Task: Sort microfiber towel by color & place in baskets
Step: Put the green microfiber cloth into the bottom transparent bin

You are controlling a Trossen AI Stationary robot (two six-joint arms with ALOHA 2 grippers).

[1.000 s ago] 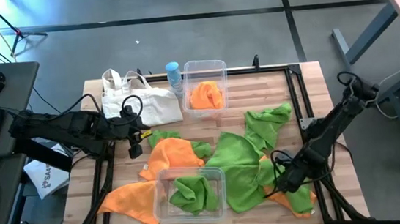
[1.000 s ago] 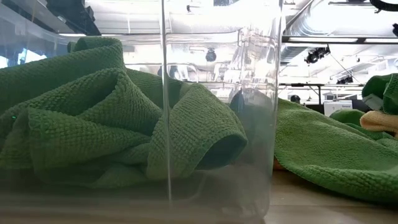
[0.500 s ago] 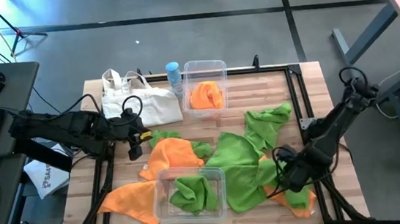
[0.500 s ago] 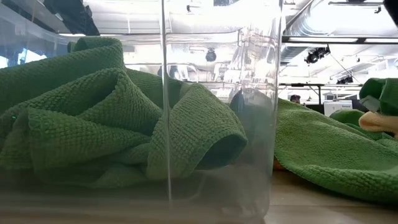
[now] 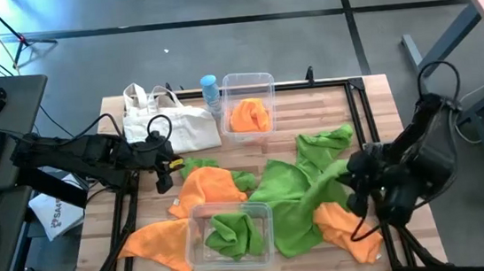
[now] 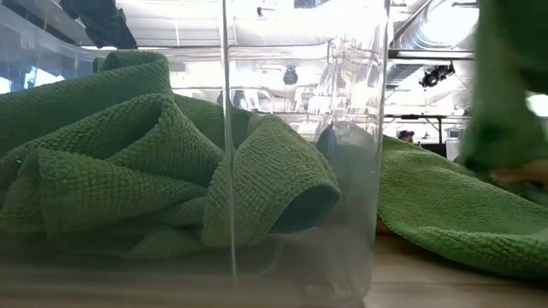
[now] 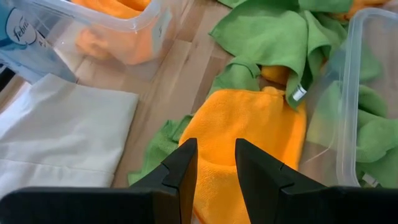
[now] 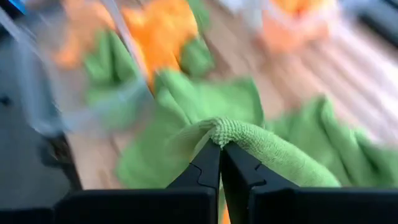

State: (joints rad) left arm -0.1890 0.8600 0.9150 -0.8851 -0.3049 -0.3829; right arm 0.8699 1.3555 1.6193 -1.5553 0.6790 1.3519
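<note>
Pinching a green towel (image 8: 261,146) fold in my right gripper (image 8: 220,152); near bin (image 5: 230,233) beyond it. Left gripper (image 7: 214,162) parted over an orange towel (image 7: 249,130).

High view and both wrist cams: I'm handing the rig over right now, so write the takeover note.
Right gripper: shut on a green towel, lifted at the table's right side.
Left gripper: open, over an orange towel at the left, by the white tote bag.
Done: far basket holds one orange towel; near basket holds one green.
Left: bin the held green towel, then sort the loose green and orange towels on the table.
</note>
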